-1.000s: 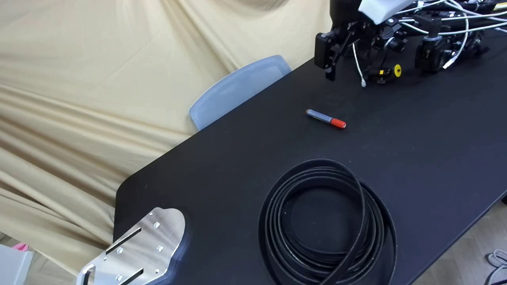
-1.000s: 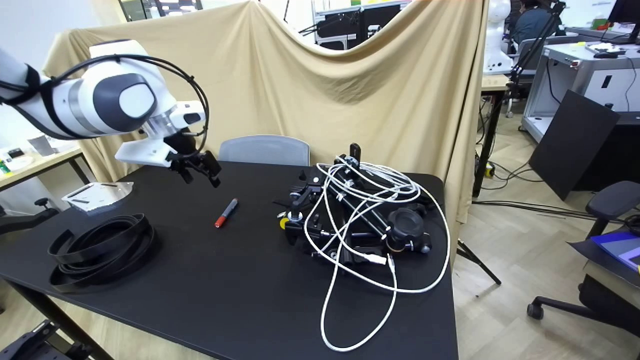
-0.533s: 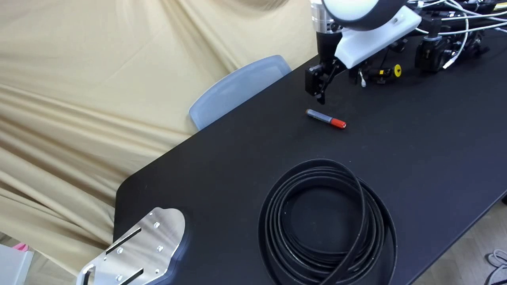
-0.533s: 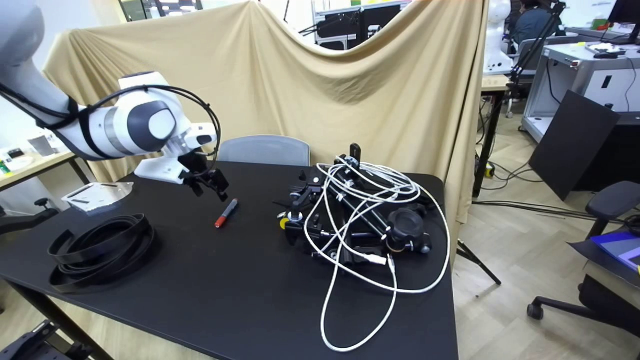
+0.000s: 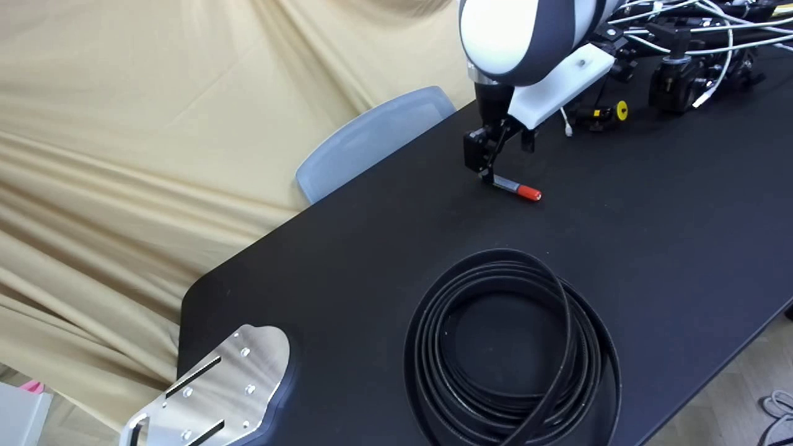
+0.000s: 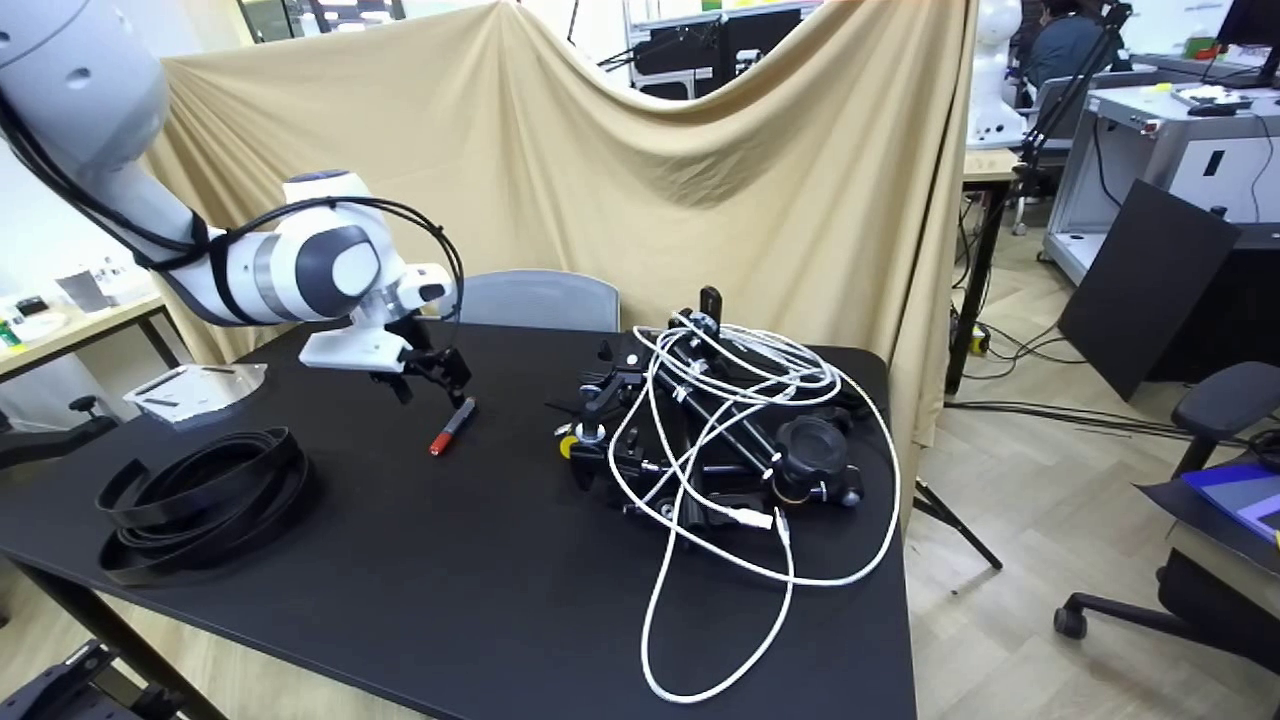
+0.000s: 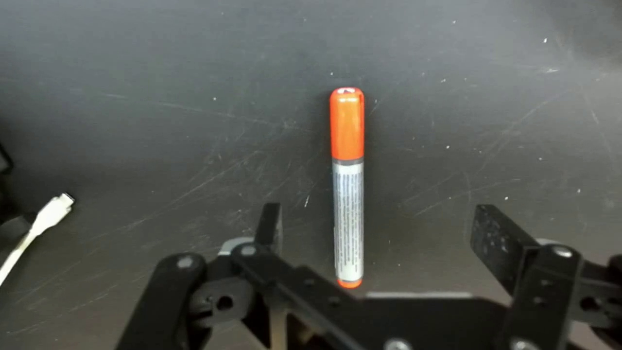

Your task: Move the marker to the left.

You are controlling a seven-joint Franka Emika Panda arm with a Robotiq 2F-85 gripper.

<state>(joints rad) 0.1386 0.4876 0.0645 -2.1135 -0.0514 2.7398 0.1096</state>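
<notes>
I hold my black two-fingered pincer [image 7: 379,223] parted wide, its fingers [image 7: 268,226] on either side of the slim blue-grey, red-capped marker [image 7: 348,209] in the wrist view, both clear of it. The marker lies flat on the smooth black tabletop [image 6: 500,540], in an exterior view between the coiled flat black cable [image 6: 200,512] and the heap of black stands and white cords [image 6: 735,415].

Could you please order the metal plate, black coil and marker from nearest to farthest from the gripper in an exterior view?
1. Marker: just below the gripper in the picture.
2. Black coil: farther down the picture.
3. Metal plate: at lower left, farthest.
</notes>
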